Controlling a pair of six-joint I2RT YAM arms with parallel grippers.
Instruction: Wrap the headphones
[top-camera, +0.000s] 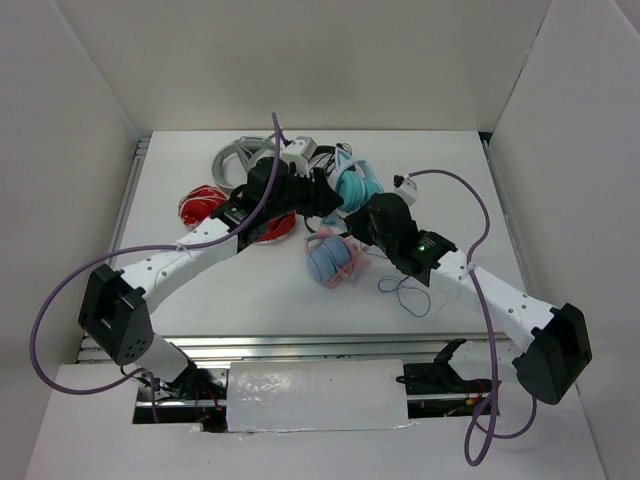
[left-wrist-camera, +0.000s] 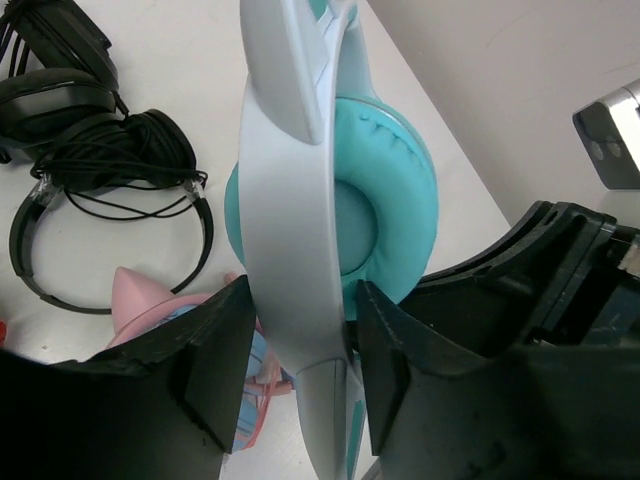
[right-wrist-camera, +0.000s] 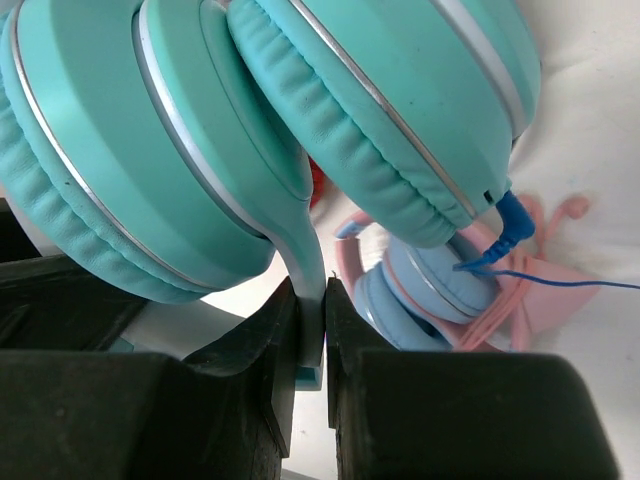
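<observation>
The teal headphones (top-camera: 355, 185) are between both grippers at the back middle of the table. My left gripper (top-camera: 325, 200) is open around their pale headband (left-wrist-camera: 295, 230), which stands upright between the jaws (left-wrist-camera: 305, 295), with a teal ear pad (left-wrist-camera: 385, 190) behind it. My right gripper (top-camera: 368, 215) is shut on the thin pale arm below one ear cup (right-wrist-camera: 312, 290). Both teal cups (right-wrist-camera: 150, 150) fill the right wrist view. The blue plug (right-wrist-camera: 510, 220) sits in the right cup, and its thin blue cable (right-wrist-camera: 570, 282) trails off to a loose loop on the table (top-camera: 405, 290).
Light-blue headphones with a pink band (top-camera: 330, 258) lie just in front of the grippers, and also show in the wrist views (left-wrist-camera: 150, 300) (right-wrist-camera: 430, 290). Red-and-black headphones (top-camera: 205, 205) lie at the left, grey ones (top-camera: 240, 155) at the back. Black headphones with a bundled cable (left-wrist-camera: 110, 150) lie nearby.
</observation>
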